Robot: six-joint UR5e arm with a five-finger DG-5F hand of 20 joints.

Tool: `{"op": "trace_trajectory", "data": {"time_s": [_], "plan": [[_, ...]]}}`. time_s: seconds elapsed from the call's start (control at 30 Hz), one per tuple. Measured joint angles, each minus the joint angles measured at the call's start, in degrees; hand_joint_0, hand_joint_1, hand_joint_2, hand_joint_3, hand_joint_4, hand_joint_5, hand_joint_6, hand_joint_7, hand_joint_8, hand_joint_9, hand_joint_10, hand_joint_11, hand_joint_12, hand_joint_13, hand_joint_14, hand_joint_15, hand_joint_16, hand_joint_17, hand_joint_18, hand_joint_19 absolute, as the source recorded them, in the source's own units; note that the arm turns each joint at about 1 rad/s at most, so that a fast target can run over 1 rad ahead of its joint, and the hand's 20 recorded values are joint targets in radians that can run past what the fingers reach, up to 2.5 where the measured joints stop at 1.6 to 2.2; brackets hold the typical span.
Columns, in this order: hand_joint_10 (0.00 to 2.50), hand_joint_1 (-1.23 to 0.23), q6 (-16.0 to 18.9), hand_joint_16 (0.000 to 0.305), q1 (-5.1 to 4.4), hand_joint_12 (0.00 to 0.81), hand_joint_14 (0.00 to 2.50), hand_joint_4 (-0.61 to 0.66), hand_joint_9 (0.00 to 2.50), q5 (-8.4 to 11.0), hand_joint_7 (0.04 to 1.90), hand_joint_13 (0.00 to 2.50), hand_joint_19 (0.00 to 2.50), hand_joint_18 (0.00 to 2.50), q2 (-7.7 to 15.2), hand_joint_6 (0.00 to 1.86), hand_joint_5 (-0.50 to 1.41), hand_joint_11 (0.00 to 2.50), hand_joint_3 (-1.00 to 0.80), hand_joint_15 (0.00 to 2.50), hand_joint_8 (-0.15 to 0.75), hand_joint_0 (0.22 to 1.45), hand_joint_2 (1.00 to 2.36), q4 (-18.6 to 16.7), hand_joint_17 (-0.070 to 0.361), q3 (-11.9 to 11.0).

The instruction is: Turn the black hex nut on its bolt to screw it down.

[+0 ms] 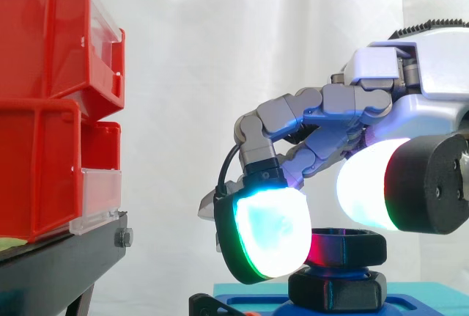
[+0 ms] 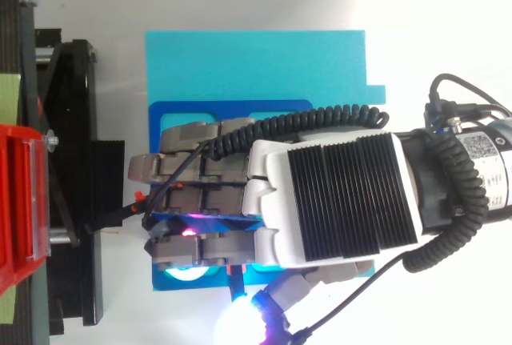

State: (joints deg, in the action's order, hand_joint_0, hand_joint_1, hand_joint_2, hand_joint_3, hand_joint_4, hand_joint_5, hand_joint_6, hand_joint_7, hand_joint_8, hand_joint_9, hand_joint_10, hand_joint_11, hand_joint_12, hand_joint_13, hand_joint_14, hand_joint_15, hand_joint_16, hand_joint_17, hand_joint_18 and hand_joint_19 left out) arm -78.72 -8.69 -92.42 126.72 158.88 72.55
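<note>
1. From the side you see the grey robot hand (image 1: 425, 103) reaching in from the right. Its fingers curl down round the black hex nut (image 1: 350, 247), with a cyan-green pad (image 1: 267, 232) against the nut's left side and the white thumb pad (image 1: 363, 184) above its right.
2. From above, the hand's back covers the nut, and you see the blue fixture plate (image 2: 154, 133) lying on a cyan board (image 2: 256, 61).
3. Stacked red plastic bins (image 1: 37, 147) sit on a black stand (image 1: 58, 257) at the left, before a white curtain (image 1: 220, 37).
4. The bolt is hidden. A second black hex piece (image 1: 337, 290) sits under the nut.
</note>
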Motion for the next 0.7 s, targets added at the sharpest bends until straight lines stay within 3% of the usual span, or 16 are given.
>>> {"op": "trace_trajectory", "data": {"time_s": [0.3,0.7], "plan": [[0.01,-0.31,-1.56,0.043,0.57,0.274,0.0,0.15,0.69,-1.21,1.42,0.48,0.28,0.41,0.01,0.5,-0.02,0.17,-0.5,0.0,0.229,0.52,1.0,0.2,0.096,0.02],[0.01,-0.3,-1.86,0.043,2.27,0.274,0.0,0.15,0.69,-4.03,1.42,0.48,0.28,0.41,1.03,0.5,-0.02,0.17,-0.5,0.0,0.227,0.52,1.0,-0.22,0.096,0.03]]}}
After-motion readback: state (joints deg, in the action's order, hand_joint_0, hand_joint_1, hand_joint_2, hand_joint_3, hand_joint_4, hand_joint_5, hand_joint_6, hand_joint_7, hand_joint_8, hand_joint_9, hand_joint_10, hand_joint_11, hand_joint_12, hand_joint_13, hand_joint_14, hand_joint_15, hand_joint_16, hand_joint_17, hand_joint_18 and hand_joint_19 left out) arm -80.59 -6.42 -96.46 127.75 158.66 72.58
